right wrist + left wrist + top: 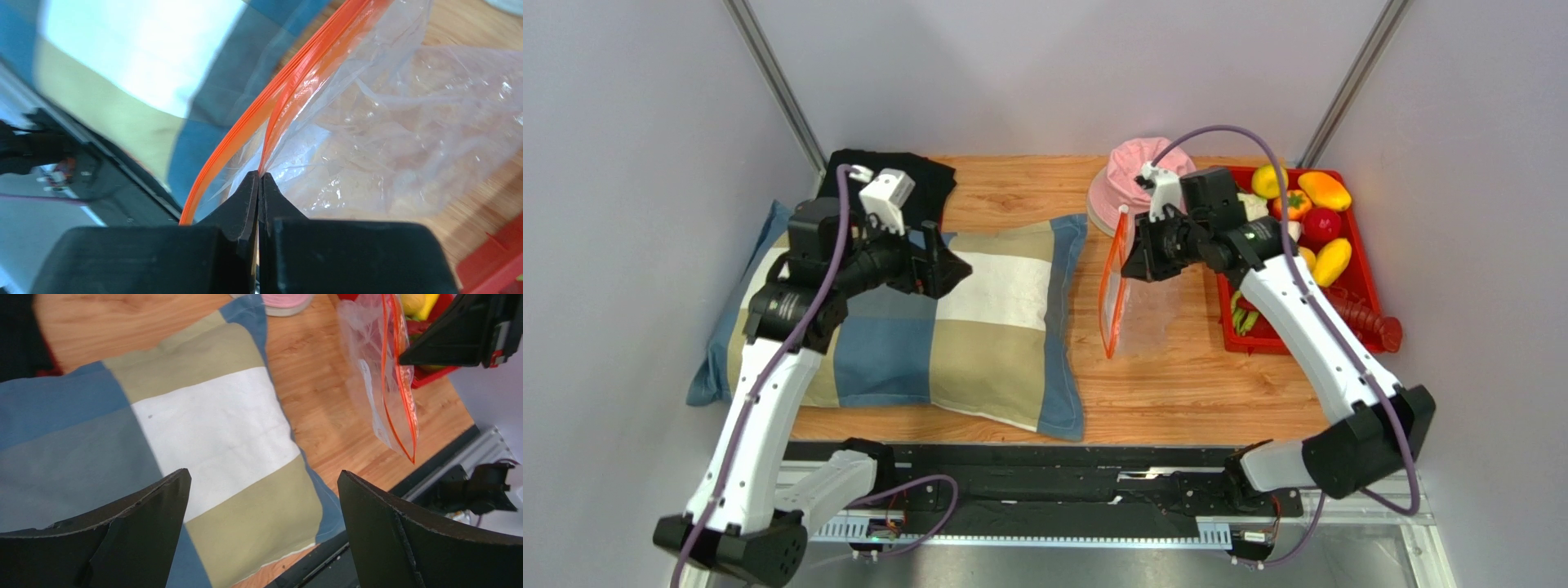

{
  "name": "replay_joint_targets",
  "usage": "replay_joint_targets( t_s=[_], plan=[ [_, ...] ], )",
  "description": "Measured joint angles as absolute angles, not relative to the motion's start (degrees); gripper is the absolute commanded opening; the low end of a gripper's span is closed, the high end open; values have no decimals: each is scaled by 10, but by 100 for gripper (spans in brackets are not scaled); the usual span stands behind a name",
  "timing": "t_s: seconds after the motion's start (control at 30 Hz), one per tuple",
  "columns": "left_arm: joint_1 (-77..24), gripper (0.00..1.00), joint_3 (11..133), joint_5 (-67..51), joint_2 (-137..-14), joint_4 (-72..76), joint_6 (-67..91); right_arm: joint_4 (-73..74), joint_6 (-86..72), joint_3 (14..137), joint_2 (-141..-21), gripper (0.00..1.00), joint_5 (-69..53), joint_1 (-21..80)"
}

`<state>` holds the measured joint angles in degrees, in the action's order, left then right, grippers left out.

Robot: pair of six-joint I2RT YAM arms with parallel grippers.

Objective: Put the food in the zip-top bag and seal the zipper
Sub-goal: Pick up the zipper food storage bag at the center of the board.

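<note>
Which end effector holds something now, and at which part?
The right end effector pinches the bag by one side of its orange zipper; the left end effector holds nothing.

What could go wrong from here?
The right gripper pinches only a thin bit of one zipper lip, so the hanging zip-top bag could slip out. The left gripper is open over the pillow, away from the bag, so the mouth may sag shut before the food goes in.

The left arm (756, 417) and the right arm (1308, 325) had long white tubes and chunky black joints. A thin purple cable (843, 214) ran along each one, past a small white box (887, 196). The fingers (123, 533) were flat, black and pointy.
</note>
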<state>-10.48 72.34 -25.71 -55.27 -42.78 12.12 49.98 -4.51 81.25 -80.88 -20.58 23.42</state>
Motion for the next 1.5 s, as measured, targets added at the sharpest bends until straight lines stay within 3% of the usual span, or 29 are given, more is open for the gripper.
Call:
replay_joint_targets(
  t_s=[0.13, 0.43, 0.73, 1.03, 1.5],
  plan=[
    [-147, 85, 746, -278, -626, -408, 121, 470, -79, 805, -755, 0, -275, 220],
    [-301, 70, 787, -285, -749, -381, 131, 328, -184, 693, -703, 0, -378, 218],
    [-338, 63, 785, -306, -788, -328, 170, 239, -231, 645, -702, 0, -420, 216],
    [-398, 64, 799, -295, -839, -311, 177, 233, -209, 641, -687, 0, -445, 216],
    [-397, 62, 915, -254, -851, -359, 168, 237, -169, 604, -662, 0, -440, 212]
  ],
)
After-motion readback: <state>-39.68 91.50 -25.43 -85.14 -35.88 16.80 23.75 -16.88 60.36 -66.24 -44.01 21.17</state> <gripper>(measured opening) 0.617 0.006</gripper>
